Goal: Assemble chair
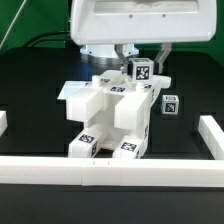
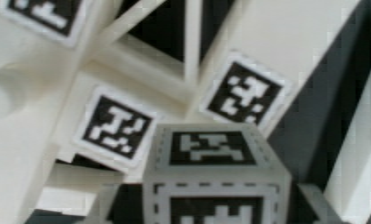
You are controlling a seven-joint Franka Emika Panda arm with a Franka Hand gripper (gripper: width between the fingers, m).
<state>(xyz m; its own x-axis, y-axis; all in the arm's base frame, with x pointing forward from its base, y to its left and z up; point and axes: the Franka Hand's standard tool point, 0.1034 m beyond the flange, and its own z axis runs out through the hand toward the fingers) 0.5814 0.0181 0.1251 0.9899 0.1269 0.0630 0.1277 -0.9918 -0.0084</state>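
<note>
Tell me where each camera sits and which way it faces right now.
Exterior view: off the arm, facing the chair across the near border rail; the gripper and the wrist show above.
Wrist view: on the wrist, close on the tagged cube; both fingers visible at the bottom edge.
Shared: the tagged cube and the chair's tagged parts.

I see a white chair carrying black-and-white square tags, a black table beneath it, and plain white border rails along the near side

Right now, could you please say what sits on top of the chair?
A tagged white block, held in the shut gripper; its underside, where it meets the chair, is hidden.
</note>
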